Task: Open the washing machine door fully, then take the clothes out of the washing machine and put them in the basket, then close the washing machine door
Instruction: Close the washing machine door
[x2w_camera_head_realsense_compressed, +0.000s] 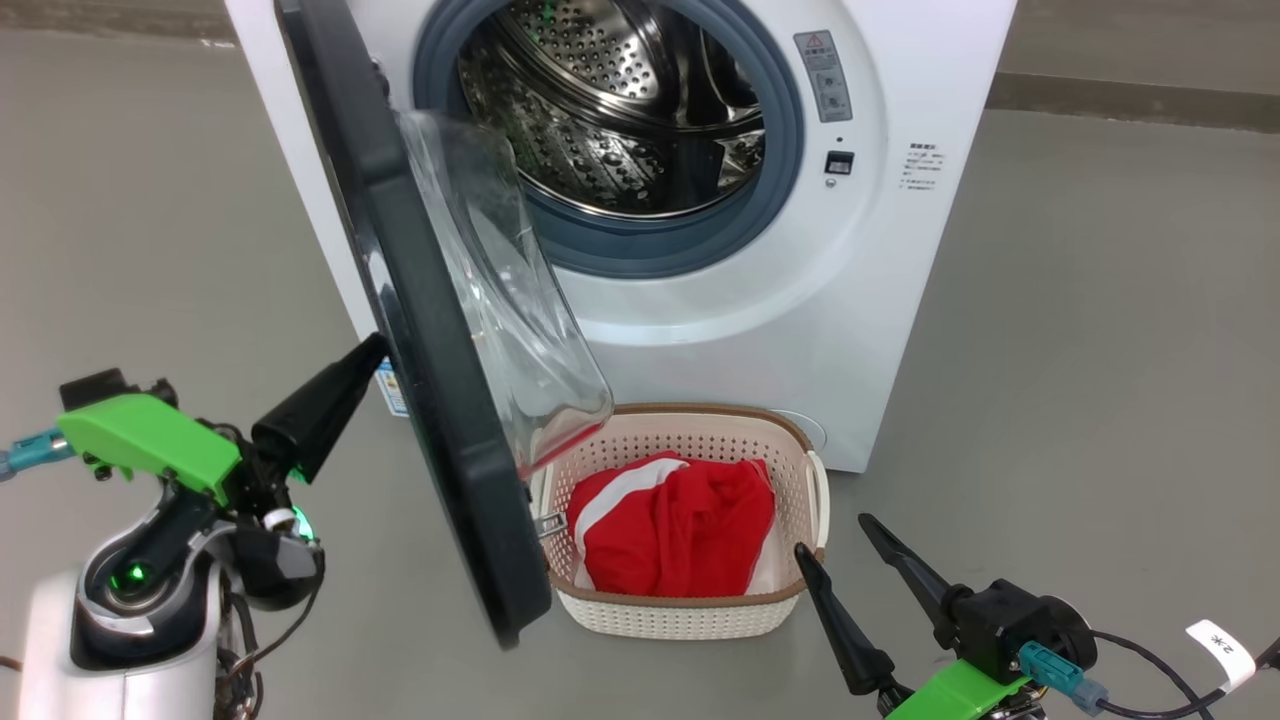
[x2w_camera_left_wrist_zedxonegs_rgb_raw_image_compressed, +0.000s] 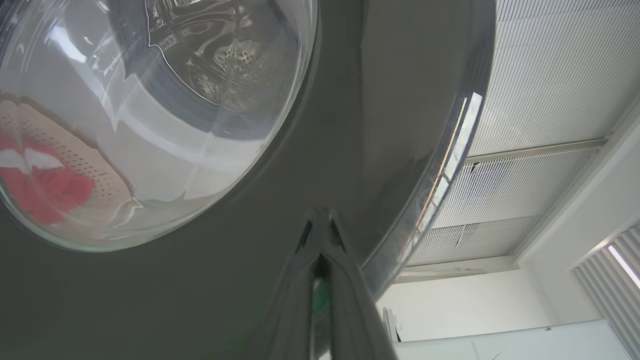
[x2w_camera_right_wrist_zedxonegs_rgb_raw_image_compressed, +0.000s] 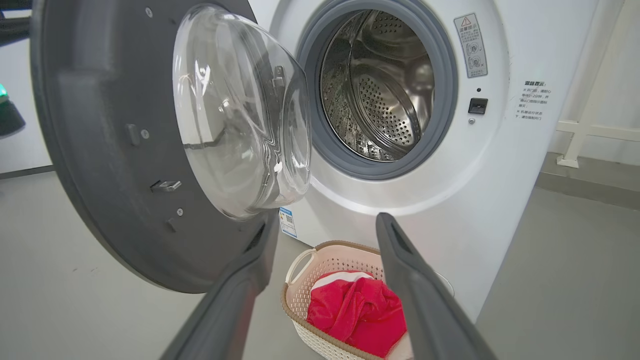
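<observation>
The white washing machine (x2w_camera_head_realsense_compressed: 800, 300) stands with its black-rimmed door (x2w_camera_head_realsense_compressed: 420, 350) swung out towards me, and no clothes show in the steel drum (x2w_camera_head_realsense_compressed: 620, 100). My left gripper (x2w_camera_head_realsense_compressed: 372, 346) is shut, its tip against the door's outer face (x2w_camera_left_wrist_zedxonegs_rgb_raw_image_compressed: 280, 210), beside the clear window (x2w_camera_left_wrist_zedxonegs_rgb_raw_image_compressed: 150, 115). The left gripper (x2w_camera_left_wrist_zedxonegs_rgb_raw_image_compressed: 320, 217) holds nothing. Red clothes (x2w_camera_head_realsense_compressed: 680, 530) with a white stripe lie in the cream basket (x2w_camera_head_realsense_compressed: 700, 415) on the floor before the machine. My right gripper (x2w_camera_head_realsense_compressed: 832, 535) hangs open and empty just right of the basket (x2w_camera_right_wrist_zedxonegs_rgb_raw_image_compressed: 300, 295), higher than the clothes (x2w_camera_right_wrist_zedxonegs_rgb_raw_image_compressed: 360, 310).
Grey floor (x2w_camera_head_realsense_compressed: 1100, 350) spreads out on both sides of the machine. The door's bulging window (x2w_camera_head_realsense_compressed: 500, 300) overhangs the basket's left end. A white frame (x2w_camera_right_wrist_zedxonegs_rgb_raw_image_compressed: 590, 130) stands to the right of the machine.
</observation>
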